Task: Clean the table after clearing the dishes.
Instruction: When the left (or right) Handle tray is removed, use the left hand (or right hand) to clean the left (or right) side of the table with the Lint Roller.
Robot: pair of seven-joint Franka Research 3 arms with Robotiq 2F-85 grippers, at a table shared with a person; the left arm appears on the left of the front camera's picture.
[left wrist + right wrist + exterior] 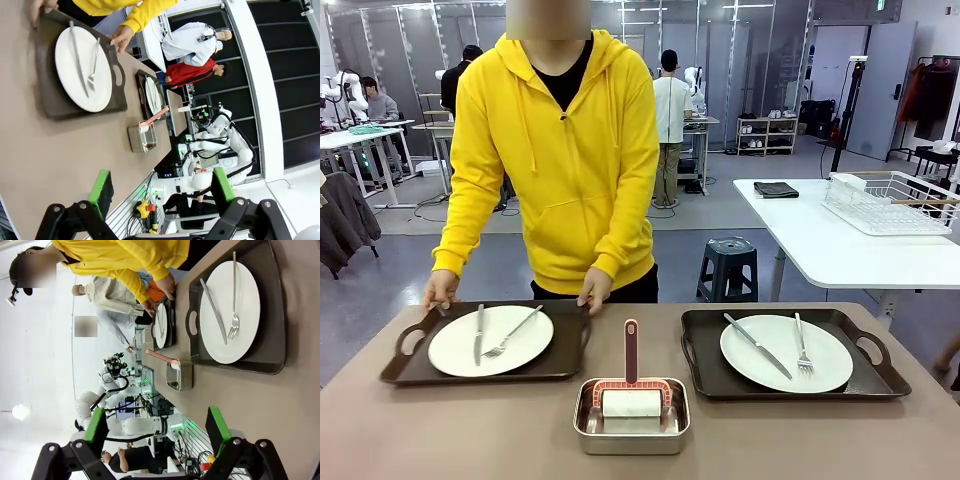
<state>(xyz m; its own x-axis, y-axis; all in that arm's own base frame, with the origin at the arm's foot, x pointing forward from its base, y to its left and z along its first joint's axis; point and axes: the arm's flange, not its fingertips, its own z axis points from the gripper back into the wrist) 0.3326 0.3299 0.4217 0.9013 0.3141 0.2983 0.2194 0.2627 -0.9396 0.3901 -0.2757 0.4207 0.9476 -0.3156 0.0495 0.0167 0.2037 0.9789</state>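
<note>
The left end effector (pixel 161 189) is seen at the lower edge of its wrist view, green pads spread wide and empty. The right end effector (pixel 156 426) is likewise wide and empty. Well apart from both, two round white plates (pixel 455 350) with metal knife and fork lie on dark brown handled trays (pixel 705 362) on the taupe-brown tabletop (pixel 450 430). The tray at centre left is gripped by a person's hands (pixel 592 290). A small rectangular steel pan (pixel 631 443) is set between the trays.
</note>
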